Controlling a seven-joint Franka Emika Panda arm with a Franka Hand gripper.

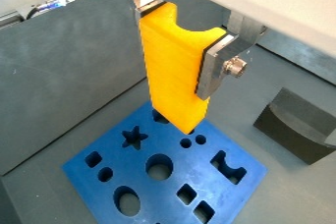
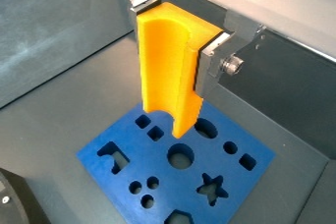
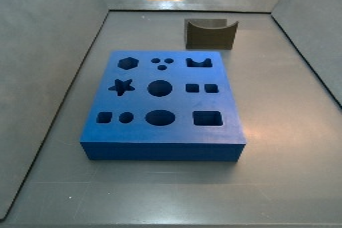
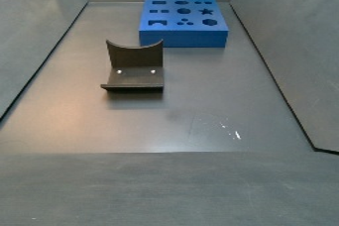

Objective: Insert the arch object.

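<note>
The hand (image 1: 178, 56) grips the smooth bright orange-yellow arch block (image 1: 174, 63) high above the flat blue board with shaped holes (image 3: 163, 102), so it should line up with the matching hole, then go down slowly and straight.

No readable text or labels anywhere

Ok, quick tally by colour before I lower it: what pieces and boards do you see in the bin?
Orange-yellow: 1, the arch object, held in the gripper jaws above the blue board.
Blue: 1, the board with shaped holes.
Dark grey: 1, the block with a curved notch, lying apart from the board.
Total: 3.
</note>
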